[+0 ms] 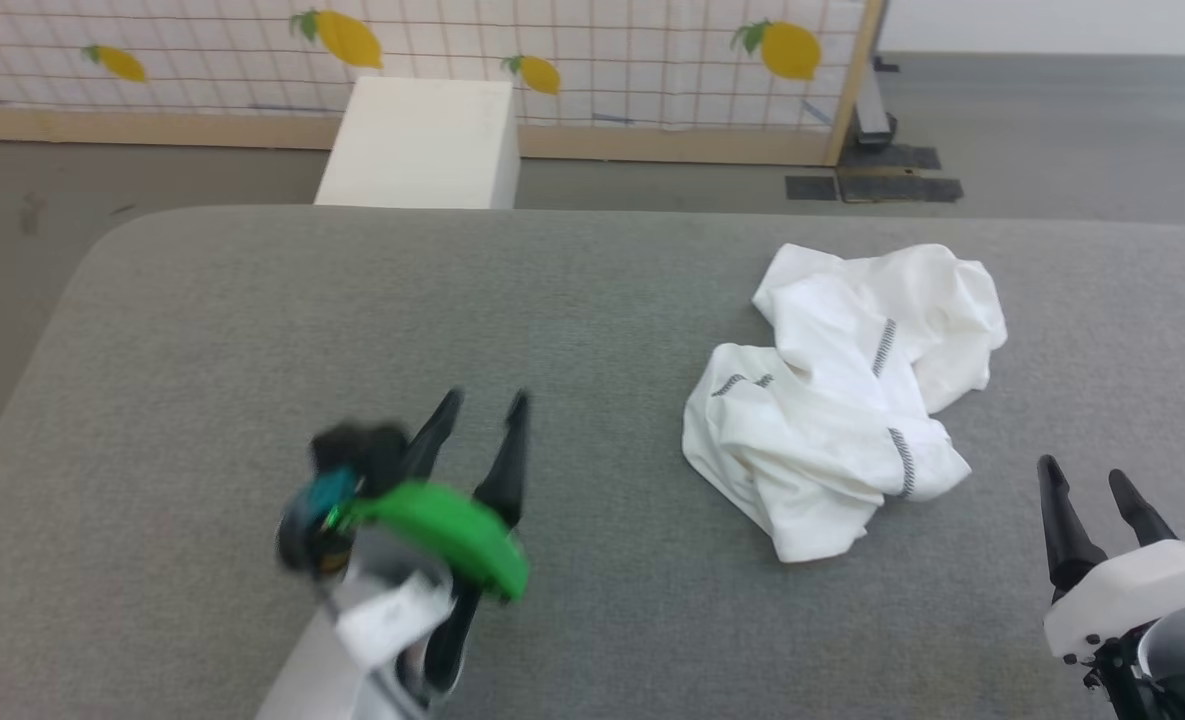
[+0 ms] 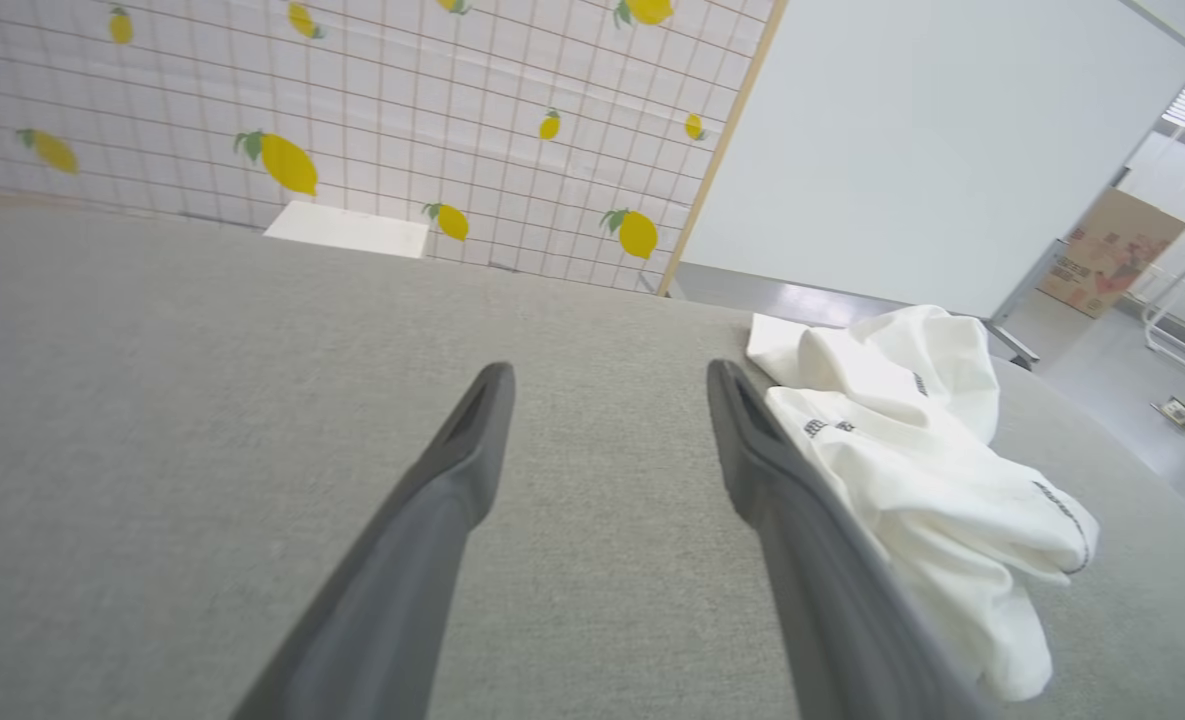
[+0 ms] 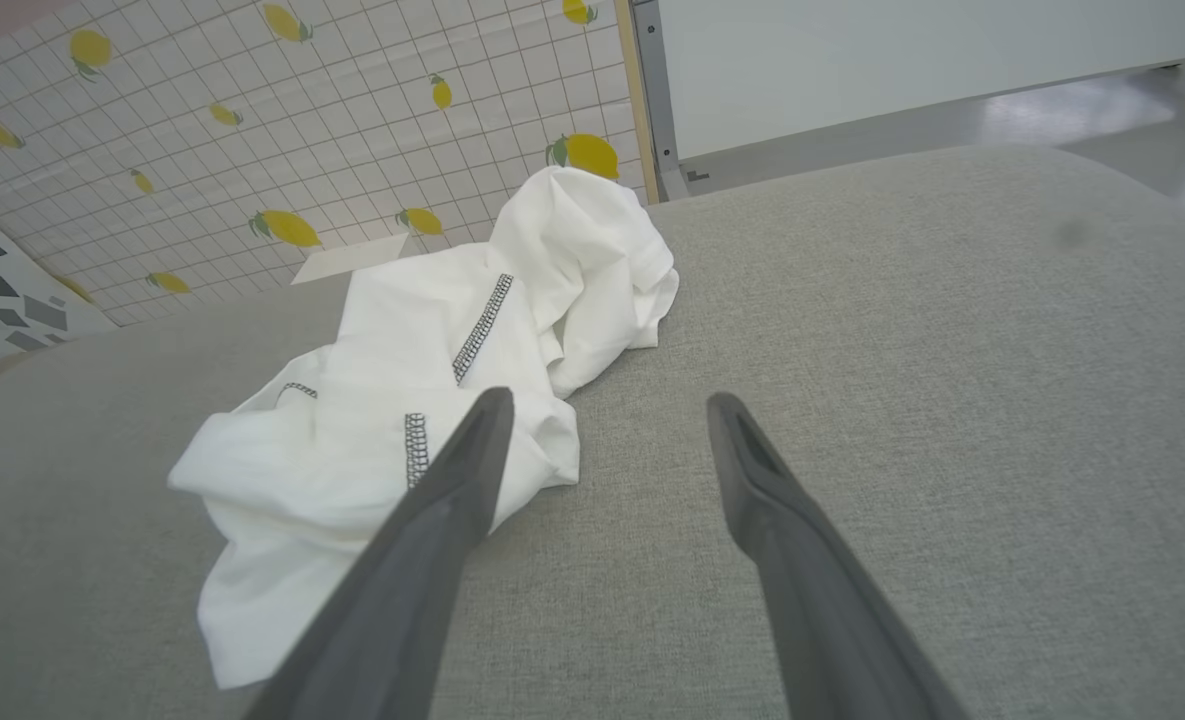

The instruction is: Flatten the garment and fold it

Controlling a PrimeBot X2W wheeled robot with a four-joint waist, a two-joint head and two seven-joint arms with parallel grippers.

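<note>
You see the garment (image 1: 832, 400) lying crumpled in a heap on the grey table (image 1: 252, 350), right of the middle of the head view, with its dark stitched seams showing. Your left gripper (image 1: 486, 397) is at the lower left of centre, blurred, over bare table and apart from the cloth; its fingers stand wide apart and hold nothing. Your right gripper (image 1: 1085, 470) is in the lower right corner, near the heap but not touching it, fingers also spread wide, with nothing between them. A white box (image 1: 417, 140) stands behind the table, at the top.
</note>
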